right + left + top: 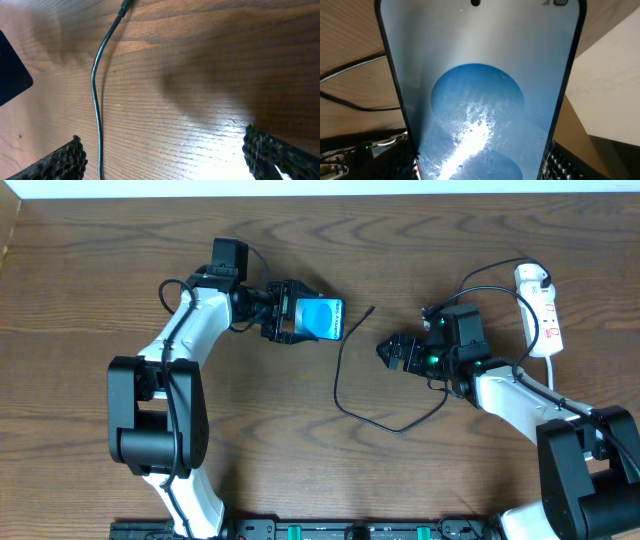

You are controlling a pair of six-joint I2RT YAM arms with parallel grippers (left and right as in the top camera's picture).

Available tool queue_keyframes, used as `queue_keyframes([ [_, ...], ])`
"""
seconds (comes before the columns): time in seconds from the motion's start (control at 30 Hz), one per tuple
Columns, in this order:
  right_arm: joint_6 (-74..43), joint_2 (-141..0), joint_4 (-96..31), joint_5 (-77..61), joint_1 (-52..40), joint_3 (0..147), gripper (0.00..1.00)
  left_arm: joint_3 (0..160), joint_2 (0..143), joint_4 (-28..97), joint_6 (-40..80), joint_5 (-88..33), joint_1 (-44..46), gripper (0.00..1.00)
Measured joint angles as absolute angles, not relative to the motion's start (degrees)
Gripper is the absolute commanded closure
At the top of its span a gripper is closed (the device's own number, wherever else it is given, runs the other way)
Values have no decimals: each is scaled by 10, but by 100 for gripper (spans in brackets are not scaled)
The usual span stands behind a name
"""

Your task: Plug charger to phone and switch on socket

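Charger-pickup step: left gripper (297, 320) holds slim blue-screen phone (325, 319); right gripper (390, 352), open mid-frame, needs plug tip of thin black charger cable (94, 100) nxt.

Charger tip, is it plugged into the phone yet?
Unplugged: the charger tip lies free on the table, apart from the phone in the left gripper.

Bright blue on dark brown woodgrain.
The phone (322, 319) is seen lit bright blue, with a deeper blue disc set on a pale grey-white ground inside a black bezel. The charger (345, 380) is traced as a thin black line across the dark brown, streaked table (300, 470). The socket (540, 308), upper right, is shown white with small red marks. The right gripper (162, 142) is picked out black and cross-hatched at the lower corners of its wrist view.
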State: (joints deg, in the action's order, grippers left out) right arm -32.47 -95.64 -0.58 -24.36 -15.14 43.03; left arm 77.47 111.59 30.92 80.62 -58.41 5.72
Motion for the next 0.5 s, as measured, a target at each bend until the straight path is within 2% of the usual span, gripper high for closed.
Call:
queue_keyframes([
  [0.5,-325,-956,-6,-244,-151,430,4,775,1116,309,812,-584,57,36],
])
